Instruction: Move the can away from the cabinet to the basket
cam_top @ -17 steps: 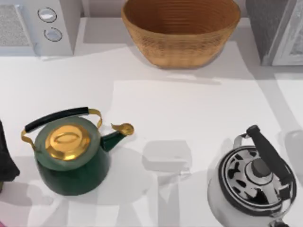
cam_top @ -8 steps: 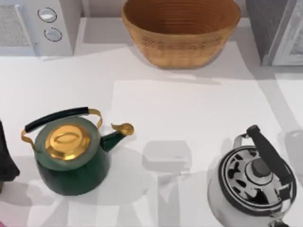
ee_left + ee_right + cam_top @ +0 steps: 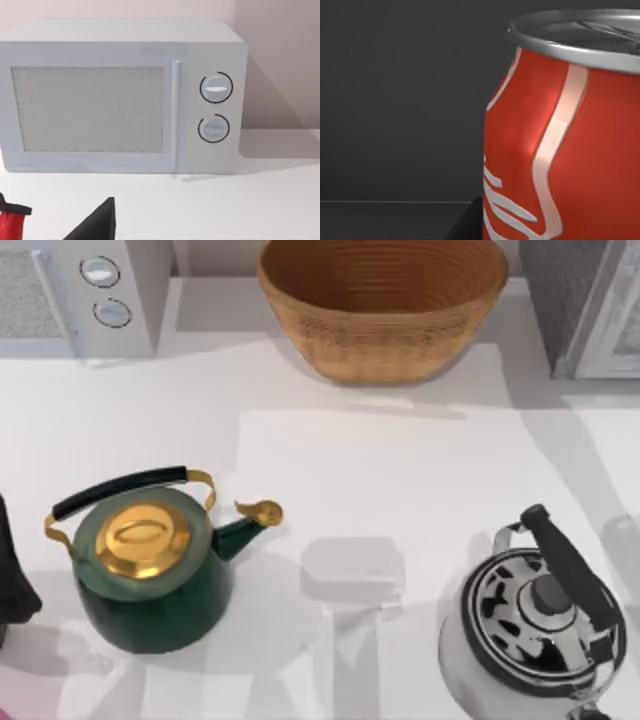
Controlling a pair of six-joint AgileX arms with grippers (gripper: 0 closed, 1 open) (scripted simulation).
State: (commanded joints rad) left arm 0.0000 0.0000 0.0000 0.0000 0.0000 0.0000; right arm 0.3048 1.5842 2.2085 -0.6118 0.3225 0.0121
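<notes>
Red can (image 3: 560, 145) close before right wrist

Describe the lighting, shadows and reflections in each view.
Top view: soft grey shadows fall across the white table; the chrome kettle carries dark mirror reflections and the green kettle has a glossy gold lid. Left wrist view: evenly lit, with the microwave throwing a shadow on the wall beside it. Right wrist view: dim, dark grey backdrop, with a bright highlight on the can.
</notes>
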